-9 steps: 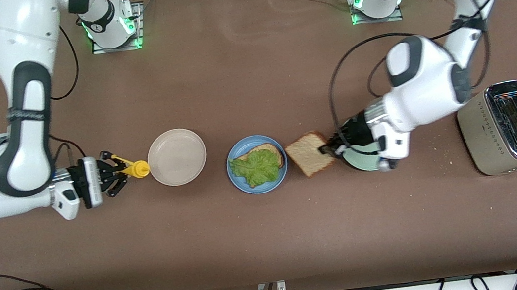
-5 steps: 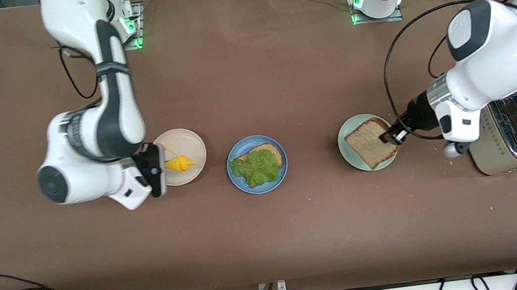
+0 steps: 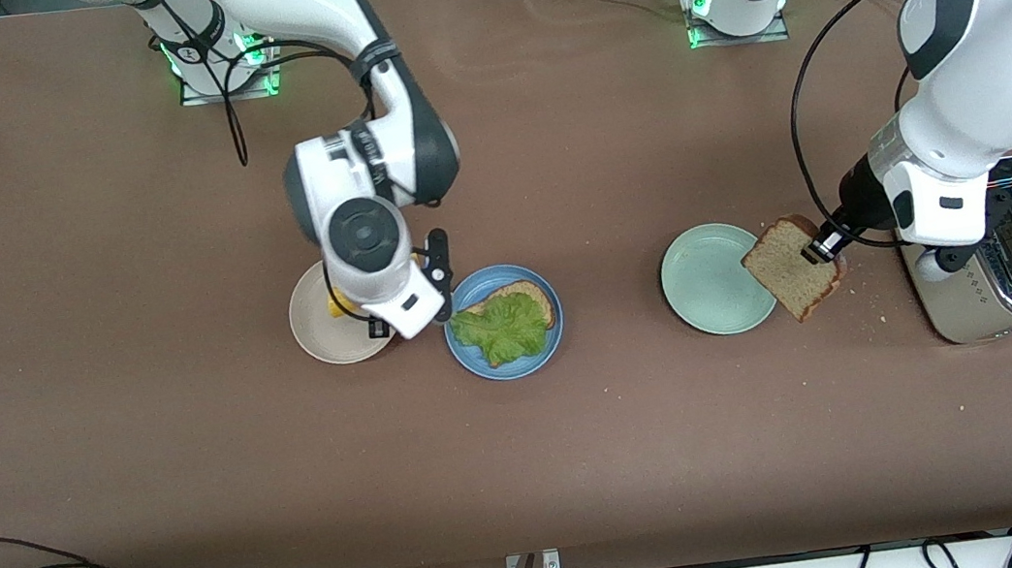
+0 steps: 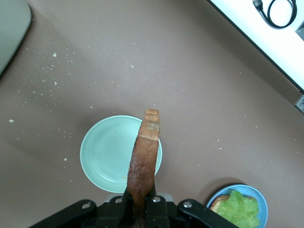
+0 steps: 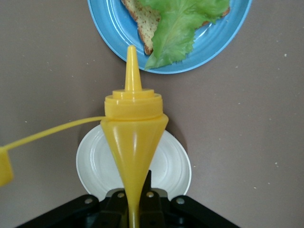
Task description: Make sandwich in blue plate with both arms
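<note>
Over green plate (image 3: 711, 281): left gripper (image 3: 822, 248) gripping bread slice (image 3: 792, 268)

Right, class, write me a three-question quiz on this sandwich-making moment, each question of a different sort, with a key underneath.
1. True or false: the bread slice held by the left gripper lies flat on the pale green plate.
2. What does the right gripper hold: (a) a lettuce leaf, (b) a yellow squeeze bottle, (c) a fork?
3. Fill in: on the blue plate a lettuce leaf lies on a ______.

Key
1. False: it is held up on edge, high above that plate.
2. (b), over the beige plate, nozzle toward the blue plate.
3. Bread slice.
</note>
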